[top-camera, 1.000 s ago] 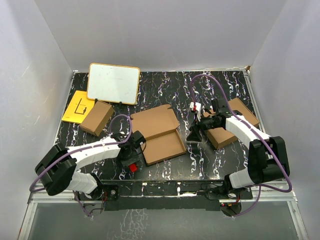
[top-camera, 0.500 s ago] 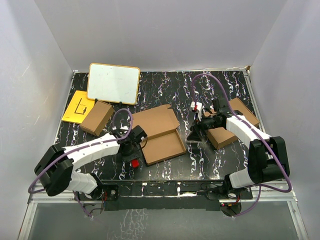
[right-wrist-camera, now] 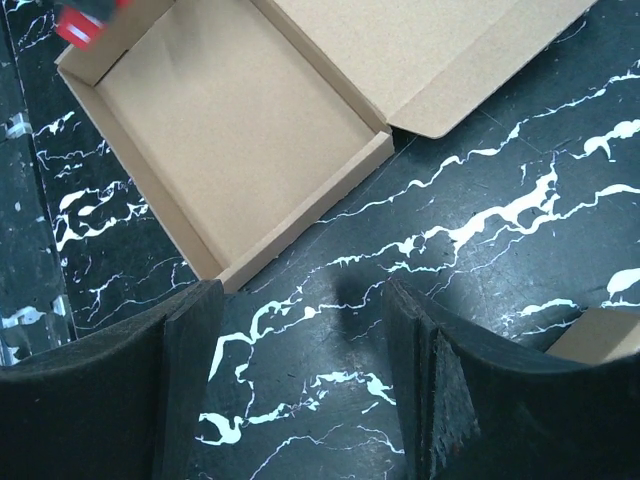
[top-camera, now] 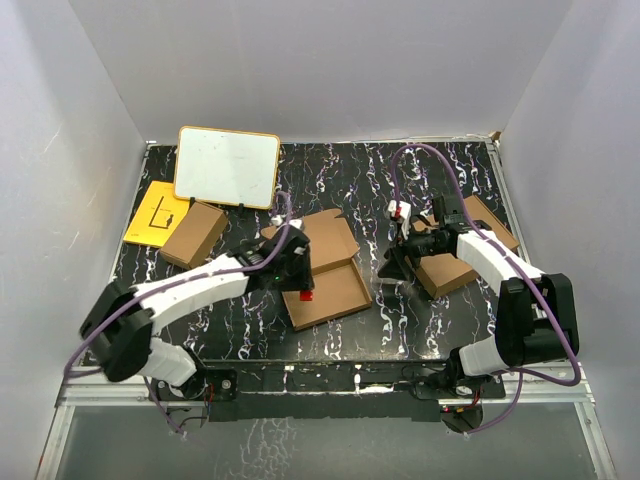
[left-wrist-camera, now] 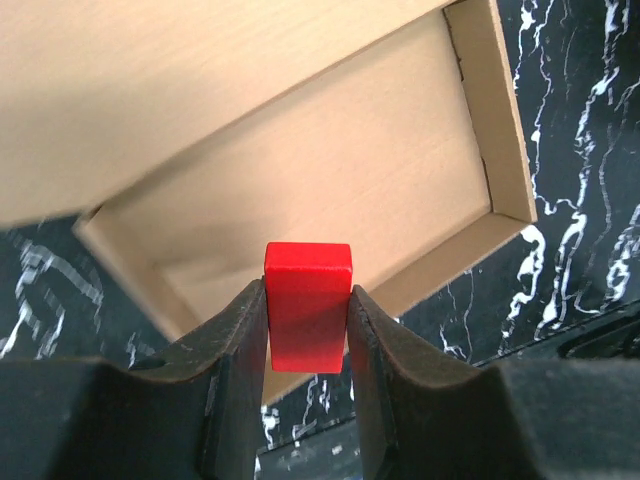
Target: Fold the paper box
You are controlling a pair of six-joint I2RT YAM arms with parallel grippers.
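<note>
Left claw (left-wrist-camera: 307, 292) pinches a red block (left-wrist-camera: 308, 312) over the box (top-camera: 340, 288), at its near-left corner. The box lies open mid-table (top-camera: 350, 180), which is black marble between pale walls (top-camera: 300, 70). Right-edge carton (top-camera: 448, 278) is half hidden under the arm (top-camera: 490, 255). Right claw (right-wrist-camera: 302, 310) hangs wide and empty, just right of the box.

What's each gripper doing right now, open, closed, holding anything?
Left gripper: closed on a red block.
Right gripper: open, holding nothing.

Shallow brown paper box (top-camera: 338, 288) lies open mid-table
</note>
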